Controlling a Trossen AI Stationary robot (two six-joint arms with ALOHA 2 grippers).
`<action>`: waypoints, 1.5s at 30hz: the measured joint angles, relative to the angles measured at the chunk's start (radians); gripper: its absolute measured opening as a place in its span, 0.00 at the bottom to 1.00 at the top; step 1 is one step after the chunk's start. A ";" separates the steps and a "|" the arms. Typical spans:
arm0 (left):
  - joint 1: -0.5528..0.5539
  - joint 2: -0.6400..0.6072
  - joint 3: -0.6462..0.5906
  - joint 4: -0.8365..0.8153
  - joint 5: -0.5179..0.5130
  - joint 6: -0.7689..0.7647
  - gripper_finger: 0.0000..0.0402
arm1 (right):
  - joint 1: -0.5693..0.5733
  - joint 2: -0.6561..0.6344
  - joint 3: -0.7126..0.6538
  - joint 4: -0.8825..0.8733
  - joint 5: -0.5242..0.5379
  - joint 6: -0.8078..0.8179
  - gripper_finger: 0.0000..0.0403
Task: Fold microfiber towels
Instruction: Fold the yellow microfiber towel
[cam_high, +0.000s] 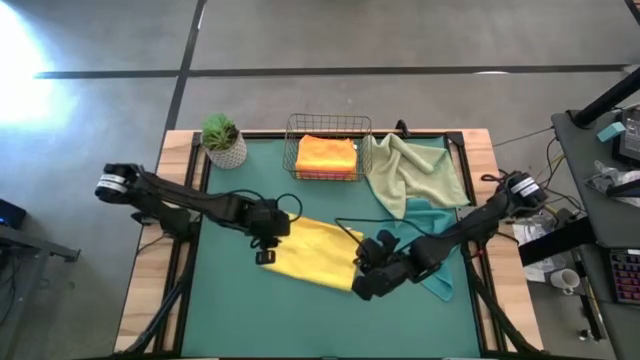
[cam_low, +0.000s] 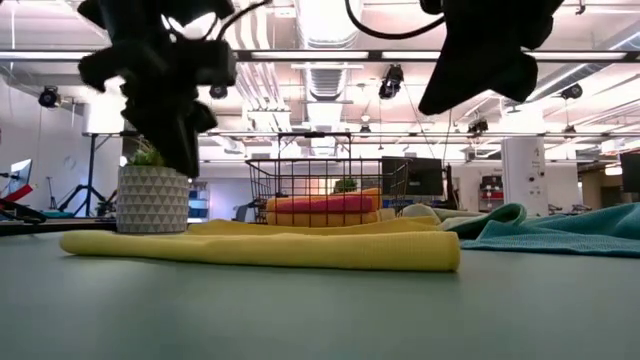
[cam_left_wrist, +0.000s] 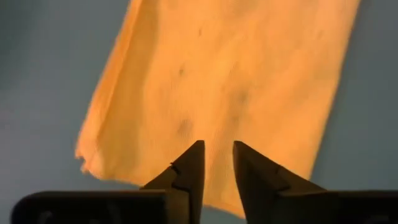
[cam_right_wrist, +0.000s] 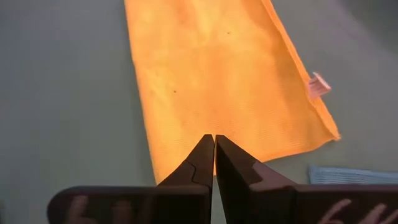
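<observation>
A yellow microfiber towel (cam_high: 310, 250) lies folded into a long strip on the green mat (cam_high: 250, 310); its smooth folded edge faces the low view (cam_low: 260, 248). My left gripper (cam_high: 265, 252) hovers above the strip's left end, fingers a little open (cam_left_wrist: 217, 149), with nothing between them. My right gripper (cam_high: 362, 275) hangs above the strip's right end, shut (cam_right_wrist: 214, 140) and holding nothing. In the low view both grippers (cam_low: 185, 160) (cam_low: 430, 105) are clear above the towel. A small tag (cam_right_wrist: 319, 84) sticks out of the towel's edge.
A wire basket (cam_high: 327, 145) at the far edge holds a folded orange towel (cam_high: 326, 155). A pale sage towel (cam_high: 415, 170) lies crumpled to its right, a teal towel (cam_high: 435, 235) below it under my right arm. A potted plant (cam_high: 224, 142) stands far left.
</observation>
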 joint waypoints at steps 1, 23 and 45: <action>0.000 0.007 -0.006 -0.013 0.000 0.000 0.20 | 0.000 -0.005 0.000 -0.004 0.001 -0.003 0.02; -0.066 0.175 0.083 0.492 0.051 -0.106 0.44 | -0.006 -0.196 0.001 -0.238 0.094 0.013 0.02; -0.226 0.245 0.049 0.219 -0.019 -0.317 0.44 | -0.274 -0.114 -0.210 0.195 -0.361 -0.301 0.02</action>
